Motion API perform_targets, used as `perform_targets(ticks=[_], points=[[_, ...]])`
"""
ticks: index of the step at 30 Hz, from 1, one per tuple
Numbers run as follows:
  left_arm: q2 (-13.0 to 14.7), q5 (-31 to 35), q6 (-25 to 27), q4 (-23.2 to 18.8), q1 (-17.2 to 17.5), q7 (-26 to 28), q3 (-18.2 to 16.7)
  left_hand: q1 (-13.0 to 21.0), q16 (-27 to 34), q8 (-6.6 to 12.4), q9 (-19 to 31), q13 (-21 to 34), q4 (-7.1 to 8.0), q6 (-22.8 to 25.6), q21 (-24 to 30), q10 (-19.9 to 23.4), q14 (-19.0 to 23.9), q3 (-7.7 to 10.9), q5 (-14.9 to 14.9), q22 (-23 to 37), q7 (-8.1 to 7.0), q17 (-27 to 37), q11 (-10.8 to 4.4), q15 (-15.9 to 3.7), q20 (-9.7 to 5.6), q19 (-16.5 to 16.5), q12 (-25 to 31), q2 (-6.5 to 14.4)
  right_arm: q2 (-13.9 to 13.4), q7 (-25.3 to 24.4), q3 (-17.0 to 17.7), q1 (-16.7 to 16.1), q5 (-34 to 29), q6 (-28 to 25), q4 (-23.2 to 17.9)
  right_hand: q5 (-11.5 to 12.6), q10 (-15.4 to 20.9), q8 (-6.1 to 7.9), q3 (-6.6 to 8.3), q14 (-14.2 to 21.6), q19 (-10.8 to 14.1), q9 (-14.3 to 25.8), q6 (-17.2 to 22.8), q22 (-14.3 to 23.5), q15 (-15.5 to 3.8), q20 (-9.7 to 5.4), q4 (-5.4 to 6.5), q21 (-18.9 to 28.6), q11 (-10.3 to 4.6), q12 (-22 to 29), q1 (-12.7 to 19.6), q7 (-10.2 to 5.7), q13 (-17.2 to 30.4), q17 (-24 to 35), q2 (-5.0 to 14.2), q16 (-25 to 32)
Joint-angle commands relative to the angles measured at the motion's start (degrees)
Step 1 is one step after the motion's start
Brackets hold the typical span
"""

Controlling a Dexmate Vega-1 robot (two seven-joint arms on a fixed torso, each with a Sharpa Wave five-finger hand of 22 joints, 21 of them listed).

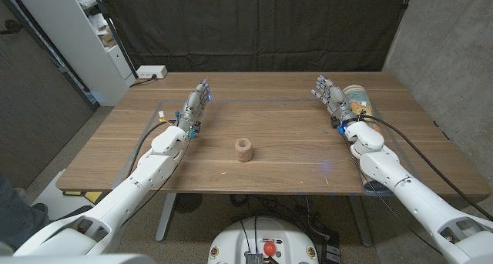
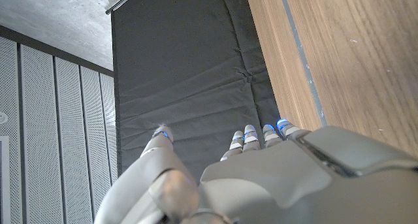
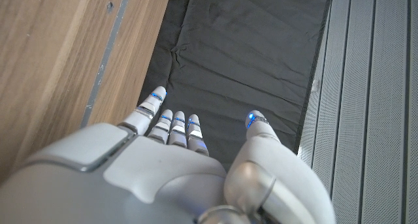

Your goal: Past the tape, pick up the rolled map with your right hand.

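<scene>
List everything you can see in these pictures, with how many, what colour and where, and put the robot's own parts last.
Table: one, brown wood, under both arms.
Tape line: one, pale grey, along the table's far side.
Small roll: one, tan, standing at the table's middle between the arms; what it is I cannot tell.
Rolled object: one, beige with printed colours, lying on the table right beside the right hand, partly hidden by it; possibly the map.
Curtain: one, black, behind the table.
White box: one, at the table's far left corner.
Shelf unit: one, white, far left.
Left hand: one, grey, fingers apart, holding nothing.
Right hand: one, grey, fingers apart, holding nothing.
</scene>
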Motion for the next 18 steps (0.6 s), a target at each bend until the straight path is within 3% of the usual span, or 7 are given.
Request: perform_targets(ticks=[1, 18], points=[[0.24, -0.2, 0.2, -0.18, -0.04, -0.36, -0.07, 0.34, 0.36, 0.36, 0.19, 0.15, -0.39, -0.1, 0.01, -0.26, -0.37, 0.11, 0.01, 0.27, -0.04, 0.2, -0.14, 0.05, 0.21, -0.42, 0.46, 0.55, -1.3, 0.53, -0.38, 0.04, -1.26, -0.14, -2.07, -0.25, 0.47, 0.24, -0.17, 0.39, 0.57, 0.14, 0.55, 0.29, 0.07, 0.23, -0.24, 0.47, -0.01, 0.25, 0.04, -0.14, 0.29, 0.23, 0.1, 0.43], [0.92, 0.16, 0.82, -1.54, 0.46, 0.45, -0.18, 0.32, 0.37, 0.35, 0.19, 0.12, -0.56, -0.07, -0.09, -0.3, -0.36, 0.06, -0.08, 0.3, -0.1, 0.2, -0.01, 0.0, 0.31, -0.79, 0.45, 0.68, -3.68, 2.29, -0.26, 0.34, -1.69, -1.13, -3.33, -0.37, 1.0, 0.29, -0.26, 0.87, 1.09, 0.16, 0.7, 0.29, -0.06, 0.25, -0.52, 0.63, -0.08, 0.41, 0.28, -0.35, 0.32, 0.16, 0.19, 0.59]])
